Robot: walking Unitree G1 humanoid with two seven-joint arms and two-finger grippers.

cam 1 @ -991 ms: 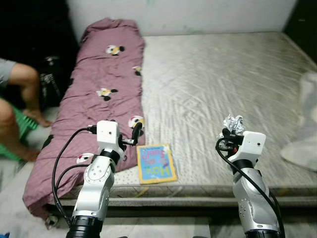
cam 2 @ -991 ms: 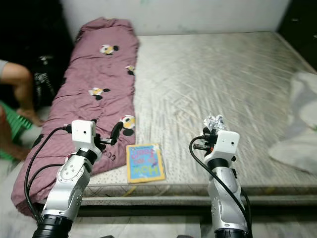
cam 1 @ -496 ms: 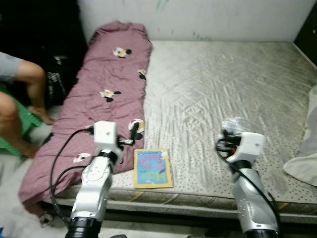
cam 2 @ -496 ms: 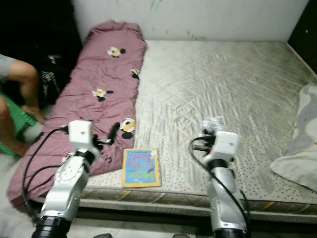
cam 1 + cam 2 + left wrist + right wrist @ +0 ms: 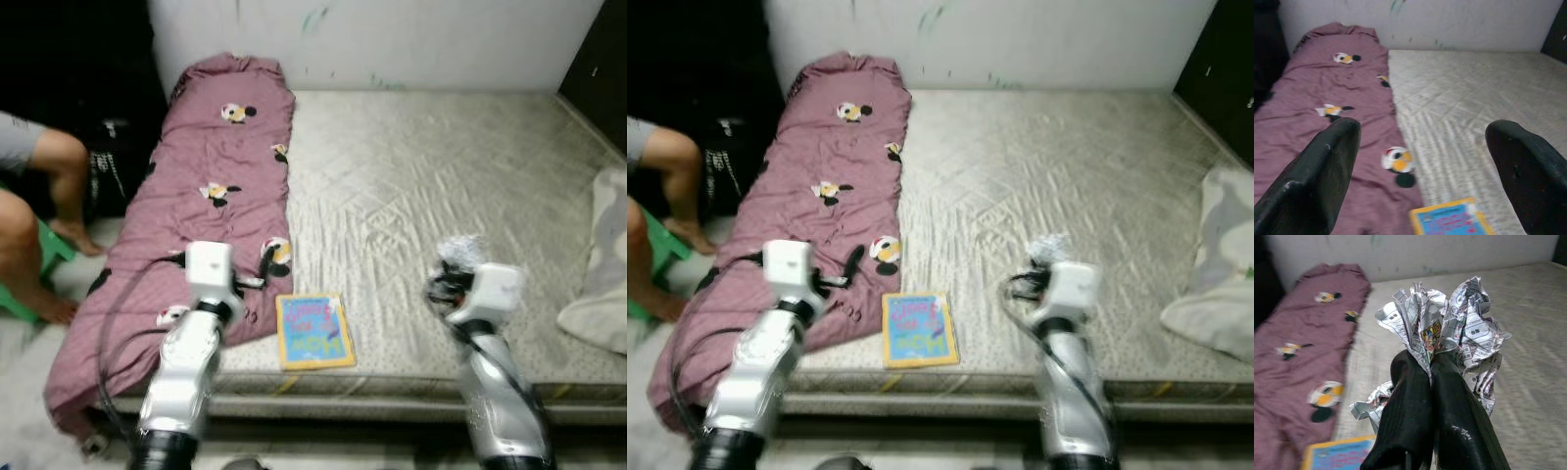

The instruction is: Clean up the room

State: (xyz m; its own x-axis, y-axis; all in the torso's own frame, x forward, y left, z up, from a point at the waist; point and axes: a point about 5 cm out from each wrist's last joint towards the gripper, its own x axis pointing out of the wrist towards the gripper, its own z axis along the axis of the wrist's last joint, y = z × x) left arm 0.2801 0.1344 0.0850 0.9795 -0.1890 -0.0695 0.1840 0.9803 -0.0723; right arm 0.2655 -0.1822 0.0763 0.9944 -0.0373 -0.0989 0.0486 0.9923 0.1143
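My right gripper [image 5: 1431, 366] is shut on a crumpled printed paper wrapper [image 5: 1464, 323], held up over the near edge of the bare mattress [image 5: 441, 166]. The same crumpled wrapper [image 5: 458, 251] sticks up beyond my right wrist in the eye view. My left gripper [image 5: 1422, 129] is open with nothing between its fingers, raised over the near end of a purple blanket [image 5: 216, 157] printed with cartoon faces. A blue and yellow picture book [image 5: 313, 331] lies flat at the mattress's front edge, between my two arms.
A white cloth [image 5: 602, 284] lies bunched at the mattress's right edge. A person's bare legs [image 5: 39, 196] are at the left beside the bed, by a green stool [image 5: 44, 255]. A white wall runs behind the mattress.
The whole view has shifted and blurred, so the camera moved. Both arms keep the same pose, and the right gripper still holds the wrapper.
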